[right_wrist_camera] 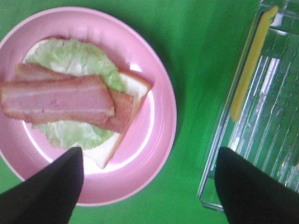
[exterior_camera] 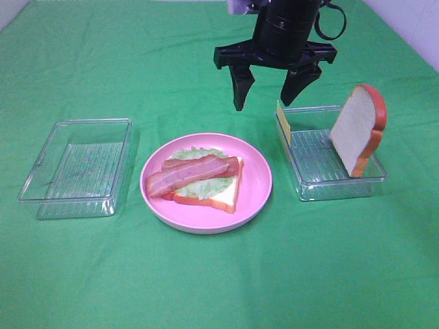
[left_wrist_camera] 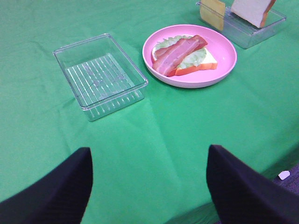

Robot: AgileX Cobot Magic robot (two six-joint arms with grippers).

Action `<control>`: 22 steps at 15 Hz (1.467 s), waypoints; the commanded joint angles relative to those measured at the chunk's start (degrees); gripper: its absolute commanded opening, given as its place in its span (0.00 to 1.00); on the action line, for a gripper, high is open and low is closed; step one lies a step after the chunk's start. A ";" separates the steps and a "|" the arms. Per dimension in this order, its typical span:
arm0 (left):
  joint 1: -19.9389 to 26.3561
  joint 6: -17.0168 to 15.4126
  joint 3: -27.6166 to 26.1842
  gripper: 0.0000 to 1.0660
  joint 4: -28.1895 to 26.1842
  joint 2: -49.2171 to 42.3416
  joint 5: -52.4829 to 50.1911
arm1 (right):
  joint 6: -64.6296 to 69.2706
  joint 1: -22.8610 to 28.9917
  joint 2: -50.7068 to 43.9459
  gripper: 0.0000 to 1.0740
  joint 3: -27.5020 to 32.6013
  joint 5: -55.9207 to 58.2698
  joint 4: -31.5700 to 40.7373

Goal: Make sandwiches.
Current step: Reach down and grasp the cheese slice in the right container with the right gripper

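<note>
Looking down on a green cloth (exterior_camera: 206, 281) and finding a pink plate (exterior_camera: 255, 168) sitting at its middle. Carrying, on that plate, the half-built sandwich: a bread slice (exterior_camera: 225, 197) lying flat at the bottom, a lettuce piece (exterior_camera: 200, 186) spreading over it, and bacon strips (exterior_camera: 195, 175) lying across the lettuce on top, running from near left to far right. Flanking the plate with two clear trays: a left tray (exterior_camera: 82, 164) standing apart from the plate's left edge, and a right tray (exterior_camera: 329, 188) standing just beside the plate's right edge. Holding, in the right tray, a second bread slice (exterior_camera: 357, 133) leaning upright against the tray's right wall, and a thin yellow cheese slice (exterior_camera: 283, 122) standing on edge against the tray's left wall. Hanging the right gripper (exterior_camera: 264, 103) in the air over the far side of the cloth, above the gap between the plate and the right tray, with jaws spread wide apart and gripping nothing. Hovering the left gripper (left_wrist_camera: 149, 186) over bare cloth toward the near left, well apart from the trays and the plate, with both fingers (left_wrist_camera: 51, 191) standing far apart and nothing lying between them.
</note>
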 commanded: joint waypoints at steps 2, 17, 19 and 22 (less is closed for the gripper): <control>0.11 0.06 0.06 0.62 0.06 -0.97 -0.63 | -1.03 -4.41 3.78 0.63 -3.50 0.00 1.66; 0.11 0.06 0.06 0.62 0.06 -0.97 -0.63 | -2.52 -6.02 10.54 0.17 -3.50 -3.61 -0.92; 0.11 0.06 0.06 0.62 0.06 -0.97 -0.63 | -2.58 -6.02 10.54 0.00 -3.50 -3.55 -0.92; 0.11 0.06 0.06 0.62 0.06 -0.97 -0.63 | -2.35 -6.02 9.85 0.00 -3.50 -2.46 -2.18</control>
